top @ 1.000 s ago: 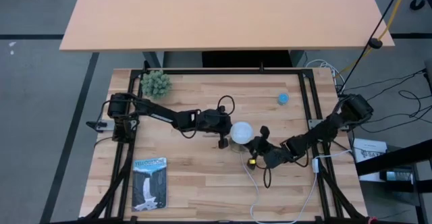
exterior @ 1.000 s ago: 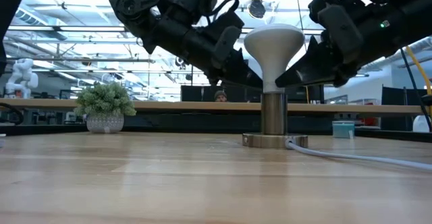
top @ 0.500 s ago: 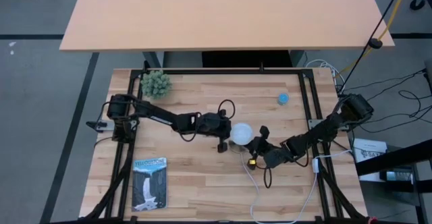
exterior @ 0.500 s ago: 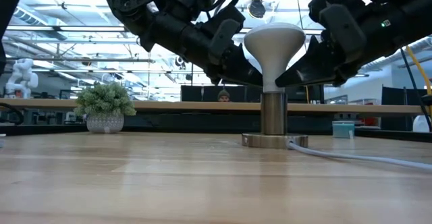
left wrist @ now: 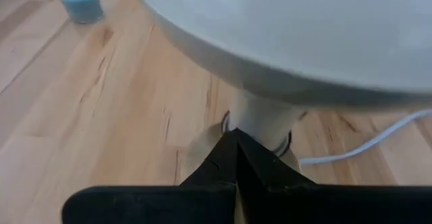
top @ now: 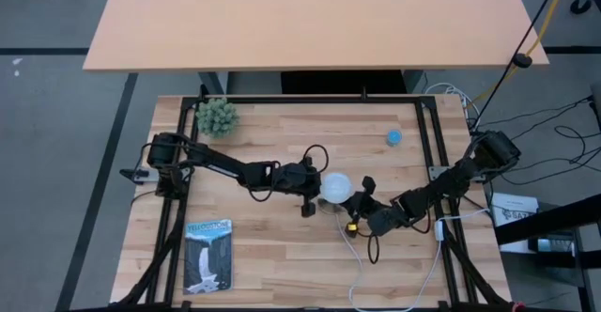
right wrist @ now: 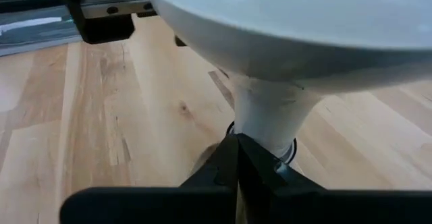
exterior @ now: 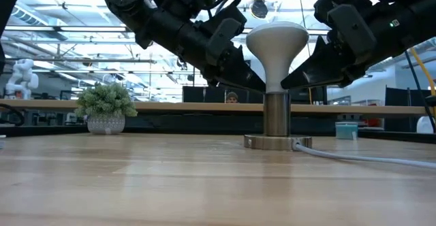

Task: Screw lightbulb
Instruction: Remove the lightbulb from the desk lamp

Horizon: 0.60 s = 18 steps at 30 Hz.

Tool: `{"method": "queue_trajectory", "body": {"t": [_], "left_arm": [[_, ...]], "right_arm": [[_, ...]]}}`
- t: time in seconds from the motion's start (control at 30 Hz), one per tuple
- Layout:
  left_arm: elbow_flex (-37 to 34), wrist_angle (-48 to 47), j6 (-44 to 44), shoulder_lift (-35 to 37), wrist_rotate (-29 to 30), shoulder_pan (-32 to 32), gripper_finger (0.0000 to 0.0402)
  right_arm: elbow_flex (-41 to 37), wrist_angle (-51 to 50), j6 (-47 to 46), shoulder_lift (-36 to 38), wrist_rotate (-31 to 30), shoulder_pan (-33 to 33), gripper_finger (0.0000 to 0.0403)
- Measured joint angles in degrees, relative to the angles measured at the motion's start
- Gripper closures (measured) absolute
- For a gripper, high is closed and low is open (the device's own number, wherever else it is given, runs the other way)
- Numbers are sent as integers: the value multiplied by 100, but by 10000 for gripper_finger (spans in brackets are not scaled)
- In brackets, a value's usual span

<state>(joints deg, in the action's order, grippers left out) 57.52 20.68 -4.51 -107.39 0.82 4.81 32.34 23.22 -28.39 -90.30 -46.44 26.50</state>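
The lightbulb (exterior: 276,45) stands upright in the socket (exterior: 276,120) mid-bench; left end effector (exterior: 245,76) and right end effector (exterior: 294,79) flank its neck, each pinched closed on nothing; judged best: both turn the bulb gently, axis vertical.

I held my left gripper (top: 307,192) at table centre, its fingers pressed together; my right gripper (top: 362,202) faced it, fingers also closed, both arms stretched inward.

No legible text anywhere.
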Motion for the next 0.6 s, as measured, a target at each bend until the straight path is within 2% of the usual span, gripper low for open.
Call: {"method": "queue_trajectory", "body": {"t": [0.07,0.2,0.27,0.47,0.6], "left_arm": [[0,-107,-6,0,-2,41,401],[-5,-361,-118,-14,-399,243,401],[-9,-392,-108,-26,-461,327,401],[-7,-643,29,-24,266,423,401],[-7,-855,-127,-24,559,194,401]], "right_arm": [[0,-85,-87,0,-78,4,403],[-21,-422,-150,8,-733,11,403],[-20,-500,-290,45,-860,46,403],[-15,-489,-407,63,-532,54,403],[-15,-247,-402,63,-246,106,403]]}}
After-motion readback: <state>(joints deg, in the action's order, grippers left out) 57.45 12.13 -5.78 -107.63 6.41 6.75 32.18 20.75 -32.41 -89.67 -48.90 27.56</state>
